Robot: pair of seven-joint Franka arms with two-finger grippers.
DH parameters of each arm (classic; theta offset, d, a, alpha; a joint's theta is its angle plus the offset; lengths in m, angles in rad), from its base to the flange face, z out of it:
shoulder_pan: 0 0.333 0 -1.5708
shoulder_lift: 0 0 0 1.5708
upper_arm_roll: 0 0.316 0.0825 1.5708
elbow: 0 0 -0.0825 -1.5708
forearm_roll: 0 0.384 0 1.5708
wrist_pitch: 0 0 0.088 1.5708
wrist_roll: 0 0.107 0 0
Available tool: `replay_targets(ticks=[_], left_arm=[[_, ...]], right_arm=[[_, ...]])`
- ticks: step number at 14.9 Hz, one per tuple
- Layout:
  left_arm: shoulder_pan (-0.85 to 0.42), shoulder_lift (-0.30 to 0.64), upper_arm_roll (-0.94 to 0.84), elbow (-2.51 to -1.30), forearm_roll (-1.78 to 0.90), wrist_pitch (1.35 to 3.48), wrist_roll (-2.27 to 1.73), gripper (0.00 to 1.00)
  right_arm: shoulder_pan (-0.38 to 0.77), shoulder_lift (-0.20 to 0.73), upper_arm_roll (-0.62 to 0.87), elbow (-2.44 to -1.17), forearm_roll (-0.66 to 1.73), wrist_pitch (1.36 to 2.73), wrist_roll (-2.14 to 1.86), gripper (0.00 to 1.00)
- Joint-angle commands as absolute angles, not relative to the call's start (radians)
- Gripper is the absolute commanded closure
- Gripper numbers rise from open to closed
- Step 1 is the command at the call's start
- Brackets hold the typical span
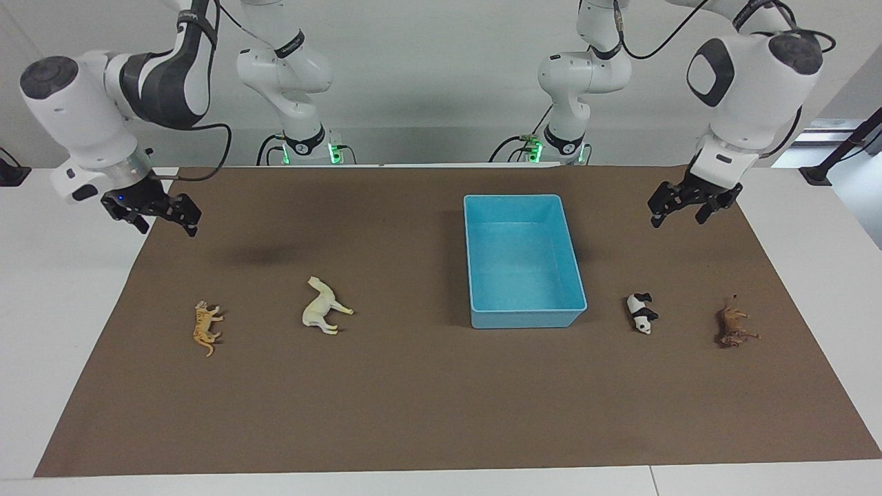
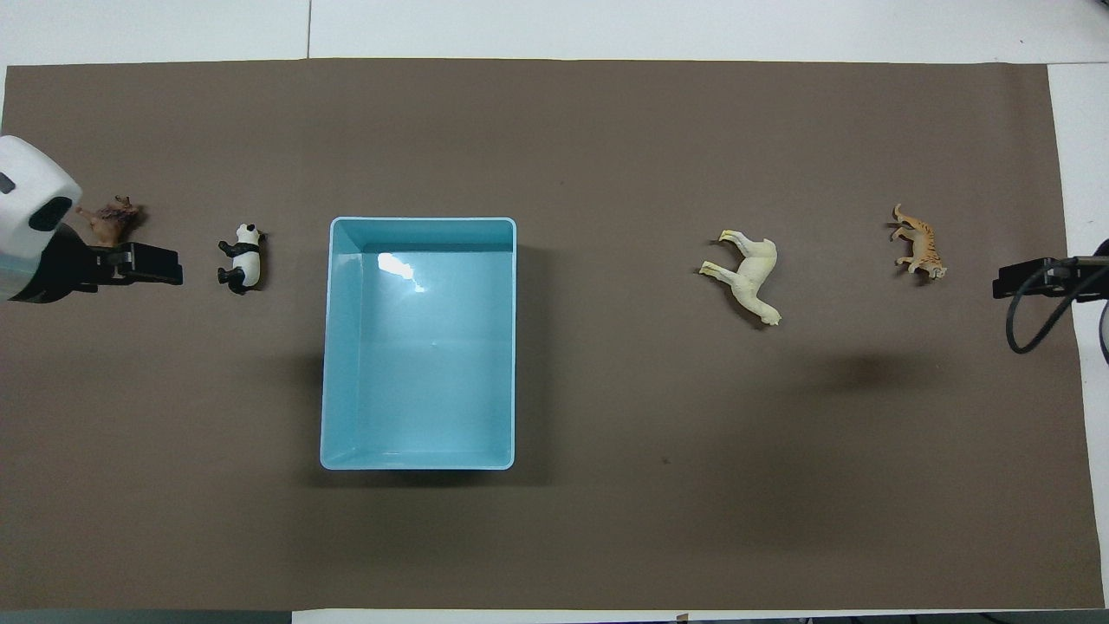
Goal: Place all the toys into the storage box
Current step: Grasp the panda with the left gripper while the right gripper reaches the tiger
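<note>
A rectangular light-blue plastic storage box (image 1: 524,262) sat empty on the brown-covered surface (image 1: 427,399). All four toys lay on their sides outside it. Toward the left arm's end from the box lay the black-and-white panda figurine (image 1: 641,313), then the dark brown animal figurine (image 1: 733,324). Toward the right arm's end lay the cream-white horse figurine (image 1: 322,307), then the orange striped tiger figurine (image 1: 205,326). The left hand (image 1: 684,206) and right hand (image 1: 157,214) hung raised, fingers apart, holding nothing.
</note>
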State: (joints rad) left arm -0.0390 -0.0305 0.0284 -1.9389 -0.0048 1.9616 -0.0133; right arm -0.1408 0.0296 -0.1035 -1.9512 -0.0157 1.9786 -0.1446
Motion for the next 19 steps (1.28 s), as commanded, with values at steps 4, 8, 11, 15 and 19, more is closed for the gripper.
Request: replay_targets(ticks=[4, 8, 11, 15, 19], left_arm=[[-0.017, 0.118, 0.035, -2.108, -0.003, 2.331, 0.018, 0.00], [-0.006, 0.205, 0.035, -2.114, -0.002, 2.425, 0.015, 0.00], [-0.002, 0.215, 0.035, -2.108, -0.002, 2.425, 0.018, 0.00], [-0.012, 0.224, 0.035, -2.097, -0.002, 2.418, 0.012, 0.00], [-0.029, 0.250, 0.035, -2.095, -0.002, 2.445, -0.023, 0.00]], right_arm=[[-0.192, 0.167, -0.094, -1.944, 0.035, 2.147, -0.224, 0.00], [-0.179, 0.273, -0.092, -1.930, 0.038, 2.272, -0.222, 0.00], [-0.172, 0.342, -0.087, -1.924, 0.037, 2.351, -0.238, 0.00], [-0.143, 0.357, -0.083, -1.922, 0.035, 2.368, -0.281, 0.00], [-0.138, 0.386, -0.083, -1.922, 0.035, 2.434, -0.322, 0.00]])
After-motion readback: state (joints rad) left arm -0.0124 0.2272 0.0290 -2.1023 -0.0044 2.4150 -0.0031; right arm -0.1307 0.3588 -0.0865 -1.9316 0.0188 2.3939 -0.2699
